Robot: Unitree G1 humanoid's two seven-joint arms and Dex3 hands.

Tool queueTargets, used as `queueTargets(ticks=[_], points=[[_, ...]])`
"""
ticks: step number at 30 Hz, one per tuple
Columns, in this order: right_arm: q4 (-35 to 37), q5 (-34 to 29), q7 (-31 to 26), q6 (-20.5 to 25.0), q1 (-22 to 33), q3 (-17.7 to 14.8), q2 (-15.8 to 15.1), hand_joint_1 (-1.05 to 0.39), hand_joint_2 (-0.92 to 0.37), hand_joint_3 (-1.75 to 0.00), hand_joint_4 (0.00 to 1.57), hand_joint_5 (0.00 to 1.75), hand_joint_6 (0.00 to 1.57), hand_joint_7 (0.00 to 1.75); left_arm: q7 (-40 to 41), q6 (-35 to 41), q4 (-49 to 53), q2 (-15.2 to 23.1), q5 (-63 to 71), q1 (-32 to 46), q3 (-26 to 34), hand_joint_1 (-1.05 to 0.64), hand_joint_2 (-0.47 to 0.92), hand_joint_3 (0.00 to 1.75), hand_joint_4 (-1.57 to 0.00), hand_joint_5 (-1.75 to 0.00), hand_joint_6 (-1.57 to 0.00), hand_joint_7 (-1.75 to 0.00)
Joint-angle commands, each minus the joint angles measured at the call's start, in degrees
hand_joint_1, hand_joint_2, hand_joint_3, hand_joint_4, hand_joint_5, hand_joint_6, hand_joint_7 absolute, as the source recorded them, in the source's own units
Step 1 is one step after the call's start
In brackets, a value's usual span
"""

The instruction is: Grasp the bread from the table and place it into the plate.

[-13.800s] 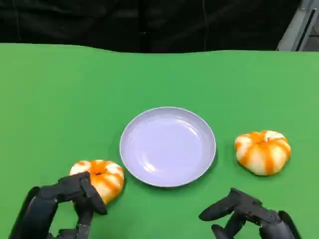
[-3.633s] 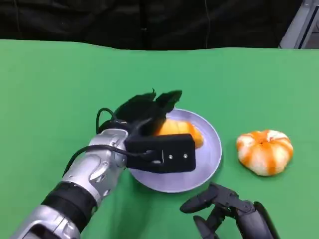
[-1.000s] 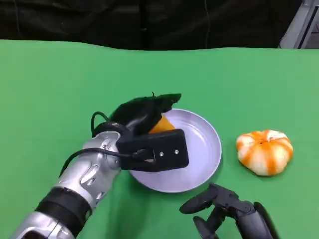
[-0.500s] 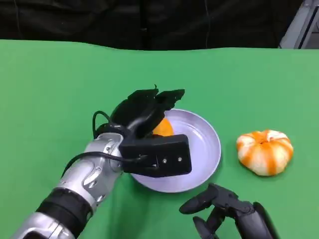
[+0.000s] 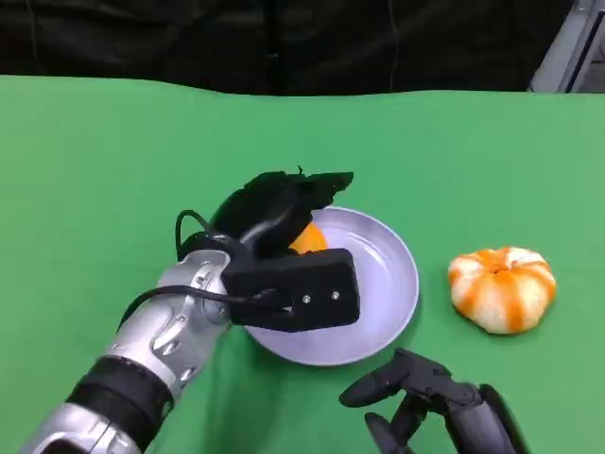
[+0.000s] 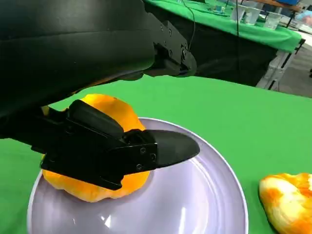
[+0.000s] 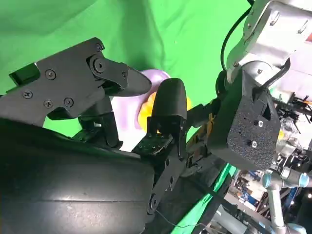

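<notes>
Left hand reaches over the near-left part of the plate, fingers open above the orange bread; the left wrist view shows the bread resting on the plate floor with one finger in front of it, though whether they touch I cannot tell; right hand sits low at the near edge of the green table, fingers apart, holding nothing; a second orange-striped bread lies on the table right of the plate, apart from it
</notes>
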Motion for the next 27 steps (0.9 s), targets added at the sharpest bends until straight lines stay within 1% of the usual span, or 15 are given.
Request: queueTargets(ticks=[1,3,7,9,10,14,15,16,17,19,20,22,24,26,27], points=[[-0.29,0.09,-0.46,-0.10,0.27,0.20,-0.16,-0.14,-0.62,-0.84,0.73,1.49,0.69,0.98,2.35,-2.60,-2.59,0.94,-1.84,2.18,2.42,-0.61,0.92,0.36,-0.03,-0.49,-0.23,-0.02],[-0.16,0.14,-0.55,-0.31,0.21,0.13,-0.22,-0.14,-0.62,-0.85,0.73,1.49,0.69,0.97,1.87,-4.78,-4.36,1.43,-4.18,3.59,4.31,-0.61,0.92,0.37,-0.04,-0.50,-0.26,-0.03],[-0.20,0.21,-0.59,-0.17,0.25,0.05,-0.24,-0.14,-0.61,-0.85,0.73,1.50,0.68,0.98,-2.27,-9.92,-10.19,2.52,-13.08,7.99,9.48,-0.47,0.92,0.28,-0.36,-0.70,-0.52,-0.14],[-0.22,0.28,-0.59,-0.07,0.20,0.03,-0.23,-0.14,-0.61,-0.85,0.73,1.50,0.68,0.98,-5.08,-11.21,-13.27,3.05,-17.21,10.33,11.38,-0.42,0.92,0.25,-0.42,-0.76,-0.56,-0.15],[-0.21,0.34,-0.59,-0.04,0.15,0.00,-0.22,-0.14,-0.61,-0.85,0.73,1.50,0.68,0.98,-6.45,-11.55,-14.91,3.33,-19.11,11.56,12.27,-0.35,0.92,0.22,-0.52,-0.80,-0.64,-0.18],[-0.20,0.41,-0.58,0.00,0.10,-0.03,-0.21,-0.14,-0.61,-0.86,0.74,1.50,0.69,0.98,-8.77,-11.30,-17.45,3.53,-21.23,13.20,13.52,-0.30,0.92,0.20,-0.59,-0.82,-0.69,-0.19],[-0.32,0.38,-0.47,0.11,0.09,-0.14,-0.33,-0.14,-0.61,-0.86,0.74,1.50,0.69,0.98,-10.59,-13.03,-20.00,4.30,-25.04,16.53,15.28,-0.29,0.92,0.20,-0.59,-0.82,-0.70,-0.19],[-0.40,0.37,-0.38,0.19,0.08,-0.21,-0.42,-0.14,-0.60,-0.86,0.73,1.50,0.69,0.98,-12.06,-14.27,-21.98,4.85,-27.93,19.06,16.65,-0.18,0.89,0.27,-0.76,-0.93,-0.88,-0.29],[-0.45,0.38,-0.31,0.15,0.07,-0.29,-0.53,-0.14,-0.60,-0.86,0.73,1.50,0.69,0.97,-13.77,-15.24,-24.24,5.38,-31.11,21.86,18.03,-0.14,0.79,0.46,-0.82,-0.97,-0.93,-0.34],[-0.46,0.53,-0.20,-0.02,0.11,-0.41,-0.66,-0.14,-0.60,-0.86,0.73,1.50,0.69,0.97,-16.06,-16.41,-27.00,5.96,-34.58,25.25,19.67,-0.04,0.55,0.96,-0.84,-1.05,-0.99,-0.45],[-0.45,0.61,-0.16,-0.09,0.14,-0.47,-0.70,-0.14,-0.60,-0.86,0.73,1.50,0.68,0.97,-16.87,-16.91,-27.89,6.15,-35.57,26.37,20.23,-0.02,0.48,1.10,-0.85,-1.10,-0.99,-0.52],[-0.43,0.72,-0.14,-0.14,0.15,-0.50,-0.75,-0.13,-0.61,-0.86,0.73,1.49,0.69,0.97,-17.83,-17.30,-28.74,6.22,-36.37,27.36,20.85,0.00,0.42,1.23,-0.86,-1.14,-0.98,-0.58],[-0.58,1.19,0.06,-0.29,0.27,-0.79,-0.99,-0.13,-0.61,-0.86,0.73,1.49,0.69,0.96,-18.53,-18.74,-30.48,6.52,-37.79,30.66,22.17,0.00,0.40,1.26,-0.86,-1.14,-0.97,-0.61],[-0.80,1.90,0.40,-0.52,0.45,-1.25,-1.34,-0.12,-0.60,-0.87,0.73,1.49,0.69,0.96,-19.17,-20.95,-32.76,6.95,-39.74,35.47,23.95,0.03,0.38,1.35,-0.90,-1.38,-0.92,-0.91],[-0.86,2.39,0.55,-0.82,0.57,-1.57,-1.55,-0.12,-0.60,-0.88,0.73,1.50,0.69,0.96,-19.43,-21.69,-33.80,6.97,-40.88,38.09,24.82,0.02,0.38,1.35,-0.90,-1.44,-0.89,-1.01]])
